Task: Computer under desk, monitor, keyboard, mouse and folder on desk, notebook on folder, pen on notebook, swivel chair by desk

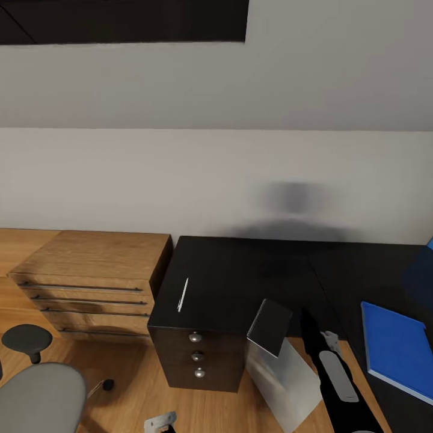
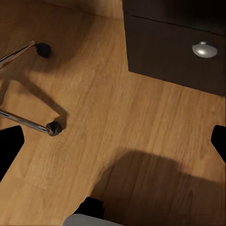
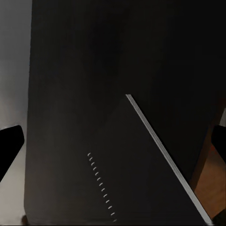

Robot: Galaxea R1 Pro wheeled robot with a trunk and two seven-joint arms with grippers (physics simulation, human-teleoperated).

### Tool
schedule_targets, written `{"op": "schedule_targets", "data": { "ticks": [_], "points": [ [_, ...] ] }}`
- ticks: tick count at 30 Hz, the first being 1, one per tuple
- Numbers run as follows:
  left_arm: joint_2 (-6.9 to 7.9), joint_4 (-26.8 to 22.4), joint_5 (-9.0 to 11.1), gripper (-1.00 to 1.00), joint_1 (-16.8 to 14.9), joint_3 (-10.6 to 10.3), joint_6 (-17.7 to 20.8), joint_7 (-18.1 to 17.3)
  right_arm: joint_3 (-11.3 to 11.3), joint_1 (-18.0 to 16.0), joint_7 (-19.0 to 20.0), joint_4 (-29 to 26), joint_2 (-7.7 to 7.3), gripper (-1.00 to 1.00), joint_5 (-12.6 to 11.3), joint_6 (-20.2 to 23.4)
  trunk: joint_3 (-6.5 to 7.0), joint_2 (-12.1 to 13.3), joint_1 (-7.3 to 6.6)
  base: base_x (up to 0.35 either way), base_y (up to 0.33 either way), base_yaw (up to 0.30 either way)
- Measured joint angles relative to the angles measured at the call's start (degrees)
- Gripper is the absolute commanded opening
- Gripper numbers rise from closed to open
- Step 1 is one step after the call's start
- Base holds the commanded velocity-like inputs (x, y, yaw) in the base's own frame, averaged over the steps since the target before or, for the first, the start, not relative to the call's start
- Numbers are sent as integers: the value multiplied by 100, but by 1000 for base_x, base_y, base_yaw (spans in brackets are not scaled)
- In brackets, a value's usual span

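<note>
Right jaws spread wide over the notebook (image 1: pixel 270 328) | left jaws spread, empty | notebook thin, stiff, light, slippery: no edge pinched yet | folder (image 1: pixel 398 349) lying at 3 o'clock

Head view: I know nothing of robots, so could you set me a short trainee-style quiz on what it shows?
1. True or false: the blue folder lies on the wooden floor.
2. How many round knobs are on the front of the dark cabinet? A two, B three, C five.
3. Fill in: the thin white pen lies on top of the ____.

Key: 1 false, it lies on the black desk. 2 B. 3 dark cabinet.
</note>
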Motion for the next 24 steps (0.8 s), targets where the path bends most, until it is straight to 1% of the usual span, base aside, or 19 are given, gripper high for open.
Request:
{"op": "schedule_targets", "data": {
  "ticks": [1, 3, 4, 5, 6, 7, 8, 9, 10, 11, 13, 14, 16, 18, 24],
  "points": [
    [4, -164, -3, 100, 0, 0, 52, 2, 1, 0, 1, 1, -4, 100, -5, 67, -18, -40, 22, 0, 0, 0],
    [19, -575, -4, 100, -1, 1, 386, 2, 6, 0, 2, 1, -3, 100, -9, 129, -54, -120, 66, 0, 0, 0],
    [36, -924, -10, 100, -1, 3, 733, 0, 8, 0, 3, 1, -2, 100, -10, 151, -72, -161, 88, 0, 0, 0],
    [85, -1386, -9, 100, 16, 4, 1142, -5, 10, 0, 3, 2, -2, 100, -11, 169, -89, -201, 110, 0, 0, 0],
    [344, -2319, 117, 100, 321, -9, 2300, 3, 8, 0, 1, 2, -5, 100, -13, 187, -108, -241, 131, 0, 0, 0],
    [488, -3316, 257, 100, 531, -14, 2997, 5, 8, 0, -1, 2, -7, 100, -13, 192, -127, -281, 154, 0, 0, 0],
    [594, -4135, 449, 100, 668, -13, 3551, 8, 9, 0, -3, 2, -8, 100, -13, 195, -143, -321, 175, 0, 0, 0],
    [643, -4395, 582, 100, 721, 0, 3788, 9, 10, 0, -3, 2, -7, 100, -15, 196, -162, -361, 198, 0, 0, 0],
    [732, -4793, 830, 100, 789, 54, 4121, 13, 11, 0, -4, 2, -5, 100, -14, 197, -180, -401, 219, 0, 0, 0],
    [774, -4977, 961, 100, 815, 90, 4249, 25, 11, 0, -4, 2, -4, 100, -16, 198, -198, -441, 242, 0, 0, 0],
    [902, -5557, 1389, 100, 881, 206, 4588, 140, 12, 0, -5, 4, -3, 100, -18, 199, -233, -522, 285, 0, 0, 0],
    [918, -5624, 1453, 100, 891, 217, 4625, 171, 12, 0, -5, 5, -3, 100, -19, 199, -252, -562, 308, 0, 0, 0],
    [947, -5724, 1572, 100, 905, 239, 4688, 231, 12, 0, -5, 14, -2, 100, -19, 200, -288, -642, 352, 0, 0, 0],
    [969, -5705, 1647, 100, 916, 256, 4719, 269, 13, 0, -5, 43, -2, 100, -21, 200, -324, -722, 396, 0, 0, 0],
    [984, -5481, 1666, 100, 922, 268, 4694, 293, 31, 0, 3, 247, 10, 100, -23, 206, -432, -963, 527, 0, 0, 0]
  ]
}}
